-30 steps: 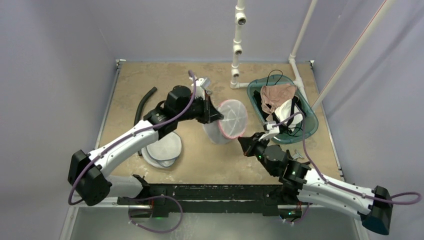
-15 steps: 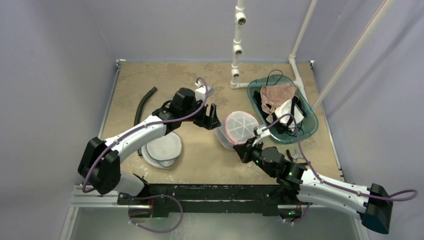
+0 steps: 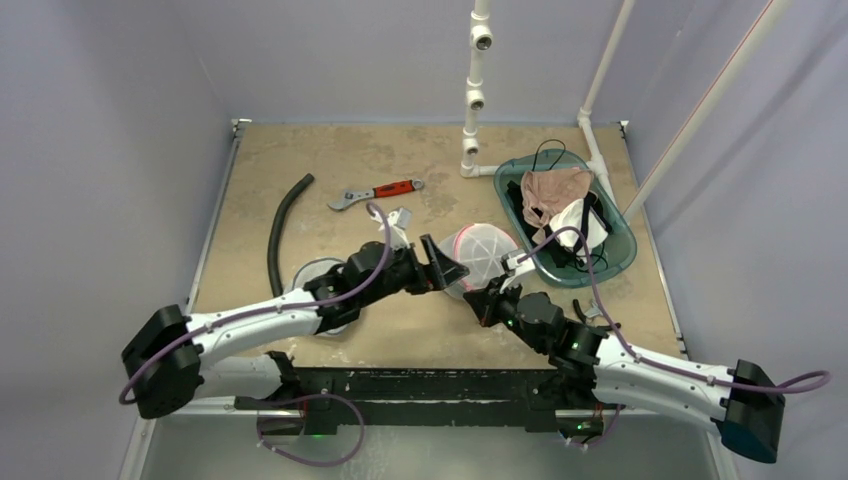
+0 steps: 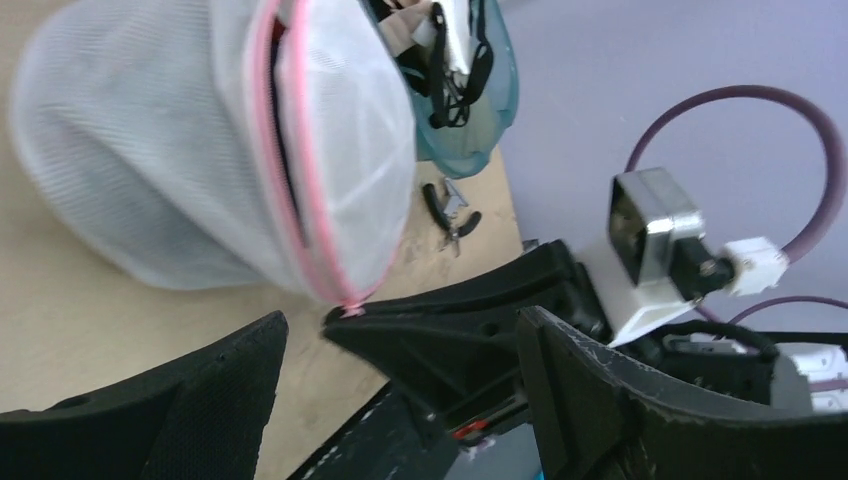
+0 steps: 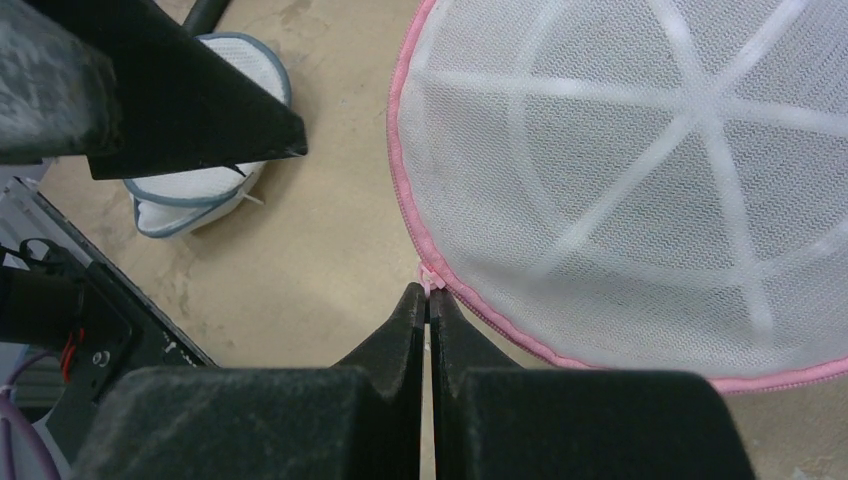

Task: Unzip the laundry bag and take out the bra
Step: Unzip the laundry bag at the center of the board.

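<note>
The laundry bag (image 3: 482,250) is a white mesh dome with a pink zipper, lying mid-table. It fills the upper right of the right wrist view (image 5: 640,170) and the upper left of the left wrist view (image 4: 200,150). My right gripper (image 5: 428,292) is shut on the pink zipper pull (image 5: 430,274) at the bag's near rim, as the top view also shows for the right gripper (image 3: 473,296). My left gripper (image 3: 447,270) stands open just left of the bag, holding nothing; its fingers (image 4: 190,400) frame the right gripper's tip. The bra is hidden.
A teal basin (image 3: 618,250) with beige, white and black garments sits right of the bag. A white rounded mesh item with a grey rim (image 3: 322,290) lies under the left arm. Farther back are a red-handled wrench (image 3: 375,192), a black hose (image 3: 283,225) and a white pipe frame (image 3: 472,110). Pliers (image 4: 450,210) lie near the basin.
The left gripper opened and let go of the bag, then swung down toward the near edge. The bag dropped lower on the table. The right gripper stayed shut on the zipper pull.
</note>
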Available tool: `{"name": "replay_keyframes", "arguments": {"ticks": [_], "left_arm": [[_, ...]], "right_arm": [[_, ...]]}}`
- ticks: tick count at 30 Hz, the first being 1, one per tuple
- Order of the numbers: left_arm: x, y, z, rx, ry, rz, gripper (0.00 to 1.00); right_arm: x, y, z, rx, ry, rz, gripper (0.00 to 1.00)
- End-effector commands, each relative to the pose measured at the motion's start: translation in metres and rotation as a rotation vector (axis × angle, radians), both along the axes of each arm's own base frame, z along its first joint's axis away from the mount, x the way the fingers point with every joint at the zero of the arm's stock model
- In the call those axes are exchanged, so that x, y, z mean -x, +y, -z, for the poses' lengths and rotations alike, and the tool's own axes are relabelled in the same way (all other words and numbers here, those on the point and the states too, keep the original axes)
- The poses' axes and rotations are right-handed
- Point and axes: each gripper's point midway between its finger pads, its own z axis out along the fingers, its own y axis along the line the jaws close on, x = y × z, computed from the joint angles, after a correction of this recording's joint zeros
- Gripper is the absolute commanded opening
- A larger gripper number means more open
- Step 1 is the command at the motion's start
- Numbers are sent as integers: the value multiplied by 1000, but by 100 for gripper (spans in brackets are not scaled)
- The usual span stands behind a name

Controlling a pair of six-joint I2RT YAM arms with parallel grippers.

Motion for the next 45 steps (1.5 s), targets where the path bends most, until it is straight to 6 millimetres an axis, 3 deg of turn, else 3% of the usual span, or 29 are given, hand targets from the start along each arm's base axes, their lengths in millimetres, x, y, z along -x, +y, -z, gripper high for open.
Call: {"name": "replay_keyframes", "arguments": {"ticks": [1,8,15,18,19,21,26,29,33,36,39,45], "left_arm": [[-18,-35,-41,101,-9,-90,83],[-21,-46,-3,40,49,-84,79],[-20,-48,11,13,66,-73,73],[-20,-54,17,6,65,-55,56],[-21,-55,20,1,67,-54,42],[-22,-56,21,-3,63,-55,26],[-28,-47,18,-38,39,-73,0],[-37,-33,13,-74,22,-102,0],[-56,0,-7,-111,-29,-166,0],[-67,21,-21,-125,-55,-166,0],[-69,25,-34,-122,-87,-80,0],[-67,26,-39,-236,-127,57,0]], "right_arm": [[-3,4,-12,-27,-27,-1,0],[-2,2,-15,-39,-29,1,0],[-2,5,-17,-40,-35,-6,0],[-3,6,-17,-39,-35,-8,0],[-3,6,-18,-42,-37,-9,0],[-3,6,-20,-46,-40,-7,0],[-5,4,-24,-43,-46,6,0],[-7,2,-30,-44,-52,21,0],[-13,-5,-38,-41,-47,81,0],[-14,-12,-30,-10,0,123,0],[-22,-23,-20,2,27,218,0],[-33,-39,-4,-28,88,389,0]]}}
